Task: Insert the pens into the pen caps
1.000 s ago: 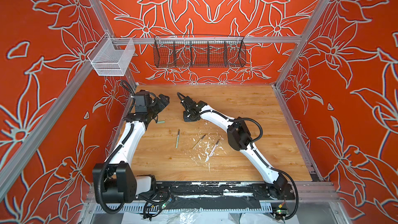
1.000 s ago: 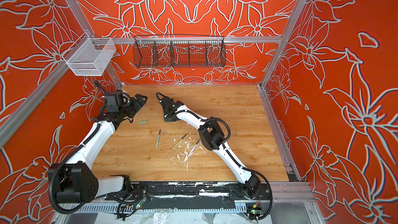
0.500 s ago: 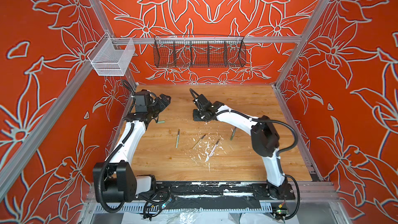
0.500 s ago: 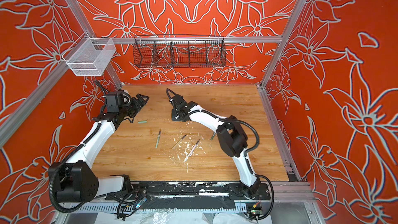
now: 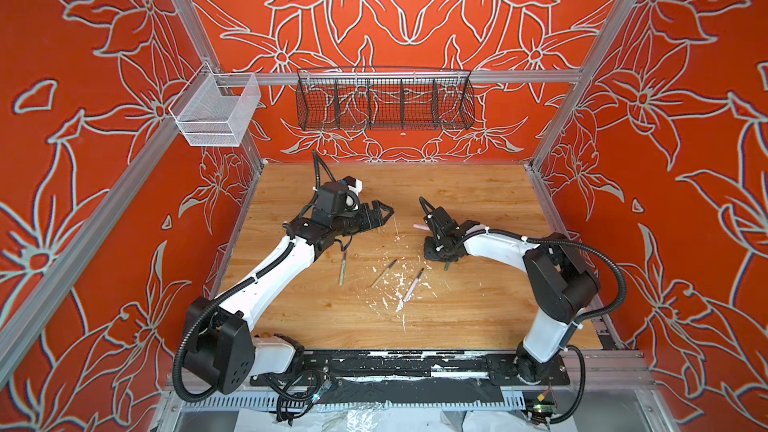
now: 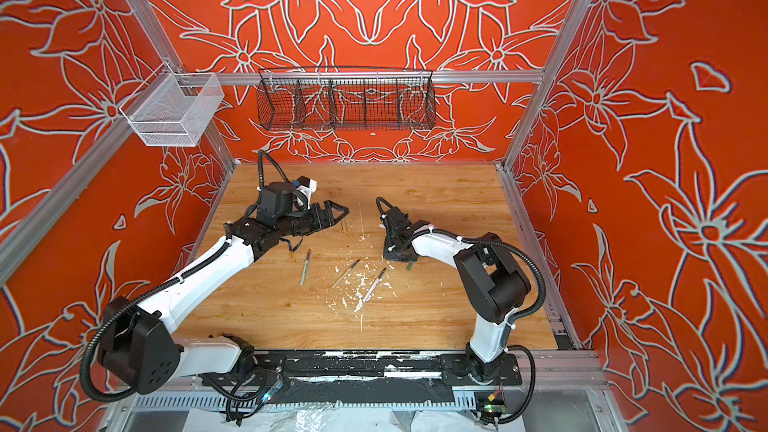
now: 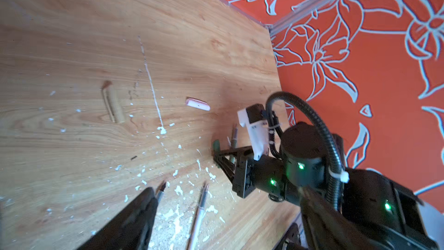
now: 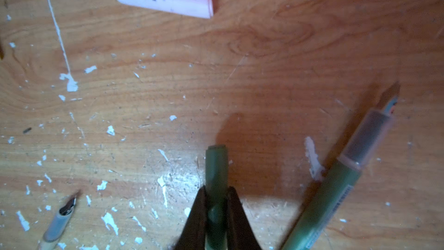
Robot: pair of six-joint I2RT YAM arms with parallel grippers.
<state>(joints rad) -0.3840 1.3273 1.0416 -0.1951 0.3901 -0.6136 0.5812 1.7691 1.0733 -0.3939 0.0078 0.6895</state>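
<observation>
Right gripper (image 8: 216, 200) is clamping dark green pen cap (image 8: 215, 164) beside dark green pen (image 8: 336, 188). Left gripper (image 5: 383, 214) is hovering, jaws spread wide.

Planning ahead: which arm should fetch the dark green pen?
Left, probably: the left hand is open and empty; the right hand is shut on the dark green cap, beside the dark green pen.

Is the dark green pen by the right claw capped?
No, uncapped: the dark green pen shows a bare nib, and the right gripper holds the dark green cap.
</observation>
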